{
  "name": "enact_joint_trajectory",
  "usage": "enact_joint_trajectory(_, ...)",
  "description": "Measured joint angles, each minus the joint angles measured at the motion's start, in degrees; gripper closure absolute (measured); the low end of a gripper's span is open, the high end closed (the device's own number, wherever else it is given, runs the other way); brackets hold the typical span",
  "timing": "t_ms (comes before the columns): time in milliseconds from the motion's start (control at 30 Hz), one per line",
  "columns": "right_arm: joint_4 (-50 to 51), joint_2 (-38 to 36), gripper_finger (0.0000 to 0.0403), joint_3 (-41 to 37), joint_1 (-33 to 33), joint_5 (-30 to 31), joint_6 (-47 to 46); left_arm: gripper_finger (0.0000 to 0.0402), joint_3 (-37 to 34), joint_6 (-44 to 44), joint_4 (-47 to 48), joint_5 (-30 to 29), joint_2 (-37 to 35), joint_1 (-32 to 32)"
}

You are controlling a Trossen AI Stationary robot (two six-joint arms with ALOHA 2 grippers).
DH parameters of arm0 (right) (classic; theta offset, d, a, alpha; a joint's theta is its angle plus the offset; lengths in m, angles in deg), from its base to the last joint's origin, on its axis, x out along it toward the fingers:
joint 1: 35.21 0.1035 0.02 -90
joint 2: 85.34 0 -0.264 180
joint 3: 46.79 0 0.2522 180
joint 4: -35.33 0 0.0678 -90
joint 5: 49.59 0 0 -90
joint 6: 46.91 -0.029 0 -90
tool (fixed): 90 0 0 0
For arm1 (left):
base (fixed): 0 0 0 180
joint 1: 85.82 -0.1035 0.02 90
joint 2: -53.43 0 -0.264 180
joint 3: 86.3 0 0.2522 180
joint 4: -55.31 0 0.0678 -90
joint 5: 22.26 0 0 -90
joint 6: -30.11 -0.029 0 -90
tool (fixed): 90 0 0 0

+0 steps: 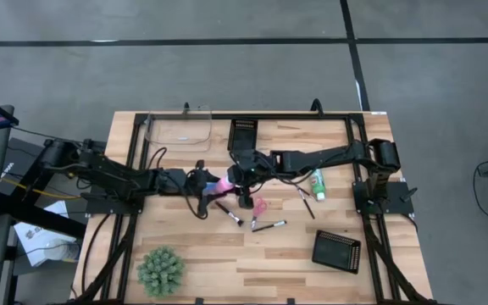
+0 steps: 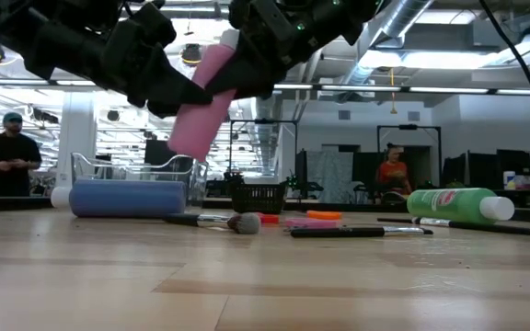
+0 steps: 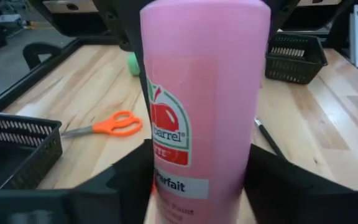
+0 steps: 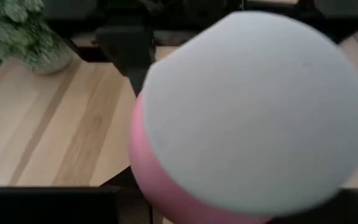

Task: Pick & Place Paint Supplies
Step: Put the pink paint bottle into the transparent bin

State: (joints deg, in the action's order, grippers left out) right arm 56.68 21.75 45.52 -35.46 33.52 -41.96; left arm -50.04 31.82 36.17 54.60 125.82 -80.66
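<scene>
Pink bottle [image 1: 224, 185] above the tabletop [image 1: 227, 254] middle, clamped between left gripper [image 1: 207, 188] fingers, white cap inside right gripper [image 1: 237, 180], closed around it.

A spiky green plant [image 1: 160, 270] is sitting near the front left corner of the wooden tabletop [image 1: 227, 254]. A black mesh tray [image 1: 336, 251] is lying at the front right, well apart from the plant. A second black mesh tray [image 1: 243, 135] is resting at the rear centre, and a clear plastic bin [image 1: 179, 129] is standing just to its left. In the room beyond, one person in dark clothing [image 2: 7, 152] and another in orange [image 2: 393, 171] are standing.
</scene>
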Motion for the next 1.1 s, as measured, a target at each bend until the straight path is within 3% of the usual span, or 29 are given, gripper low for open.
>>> enact_joint_trajectory(100, 1.46, -0.16, 0.0275, 0.15, 0.05, 0.57, -0.30, 0.0252, -0.07, -0.90, -1.91, 0.09, 0.91, 0.03)
enact_joint_trajectory(300, 2.71, -0.22, 0.0274, 0.26, 0.36, 1.44, -0.34, 0.0256, -0.11, -1.39, -2.46, 0.07, 1.08, 0.01)
enact_joint_trajectory(533, 5.65, -0.20, 0.0122, 0.25, 1.37, 2.35, -2.05, 0.0266, -0.11, -1.66, -2.95, 0.02, 1.79, 0.01)
enact_joint_trajectory(633, 10.13, -0.22, 0.0095, 0.08, 2.05, 4.14, -3.20, 0.0266, -0.16, -1.62, -4.94, -1.02, 2.78, 0.01)
enact_joint_trajectory(967, 15.33, -0.25, 0.0118, -0.17, 6.44, 11.84, -6.72, 0.0266, -0.31, -2.13, -18.93, -1.48, 13.33, -1.00)
enact_joint_trajectory(1100, 15.78, -0.60, 0.0122, -0.17, 8.93, 17.78, -8.50, 0.0266, 0.02, -2.37, -25.39, -1.49, 16.83, -1.49)
